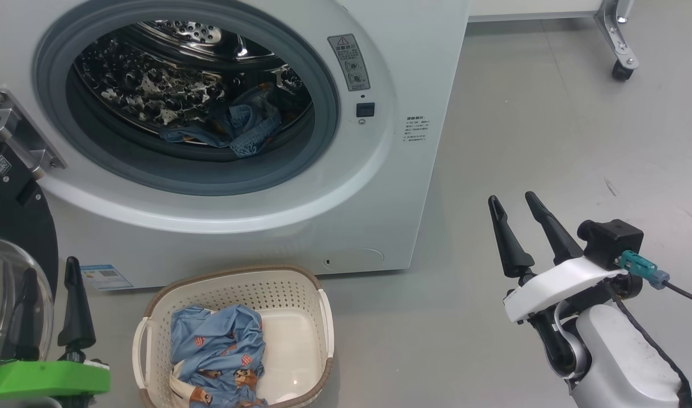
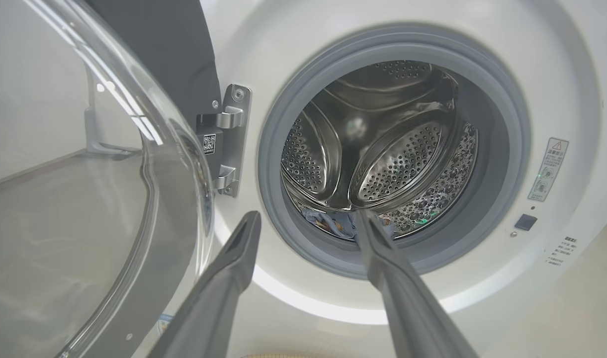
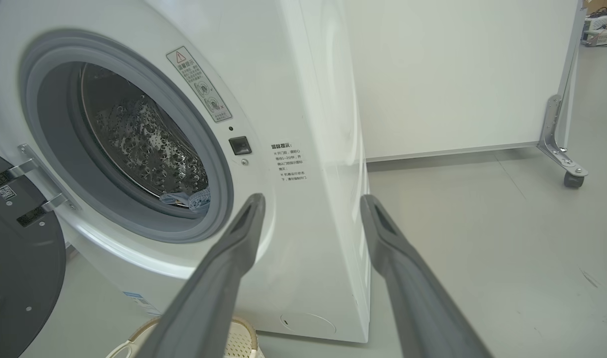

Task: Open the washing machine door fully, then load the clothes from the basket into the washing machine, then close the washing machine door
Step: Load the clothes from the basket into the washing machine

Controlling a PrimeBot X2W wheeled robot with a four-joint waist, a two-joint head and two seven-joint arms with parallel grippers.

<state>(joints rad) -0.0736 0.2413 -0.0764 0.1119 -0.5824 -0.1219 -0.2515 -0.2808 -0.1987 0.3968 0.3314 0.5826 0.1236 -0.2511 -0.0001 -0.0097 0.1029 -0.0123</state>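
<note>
The left pincer (image 1: 50,271) is spread and empty, one finger blurred behind the glass of the washing machine door (image 1: 22,226), which stands open at its left and is cut by the frame. Just right of it, the basket (image 1: 232,273) holds clothes (image 1: 215,345), its near rim cut off. Ahead, a blue garment (image 1: 243,127) lies in the washing machine (image 1: 414,170) drum. The right pincer (image 1: 513,198), likewise spread and empty, hovers well right of the basket.

The head camera looks steeply down on the front of the washing machine (image 1: 380,215) and the basket (image 1: 238,271) before it. The left wrist camera faces the drum (image 2: 397,159) from near, almost straight, the washing machine door (image 2: 84,223) at its left. The right wrist camera sees this drum slantwise from the right.
</note>
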